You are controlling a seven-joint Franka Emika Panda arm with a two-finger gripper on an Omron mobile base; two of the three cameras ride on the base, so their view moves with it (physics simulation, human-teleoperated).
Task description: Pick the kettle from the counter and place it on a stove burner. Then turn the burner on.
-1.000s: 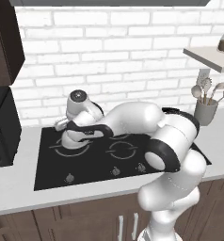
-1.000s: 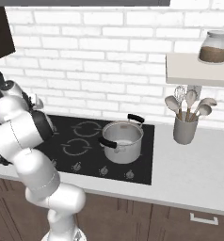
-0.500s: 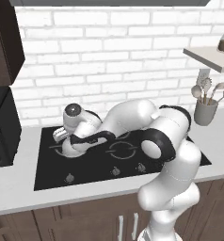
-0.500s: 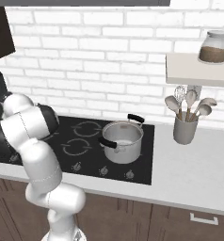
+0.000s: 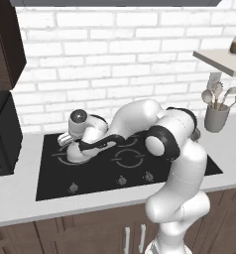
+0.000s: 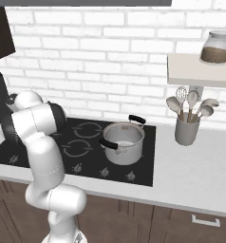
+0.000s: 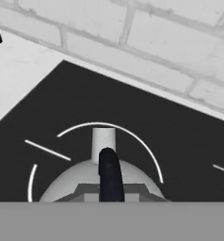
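The kettle (image 7: 102, 181) sits low over the stove burner (image 7: 132, 136), inside its ring of grey arcs on the cooktop (image 5: 100, 173), directly under the gripper (image 5: 70, 141). Whether the jaws clamp its dark handle cannot be told. Judged risk: an early or off-centre release may tip it or leave it straddling the ring.

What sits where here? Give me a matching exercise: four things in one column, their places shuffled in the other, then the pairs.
Things:
1. kettle
2. pot
3. utensil cup
4. jar

Places:
A. on the wall shelf
B. on the counter, right of the cooktop
C. inside a burner ring on the cooktop's left side
D. on the cooktop's right side

Pairs: 1-C, 2-D, 3-B, 4-A
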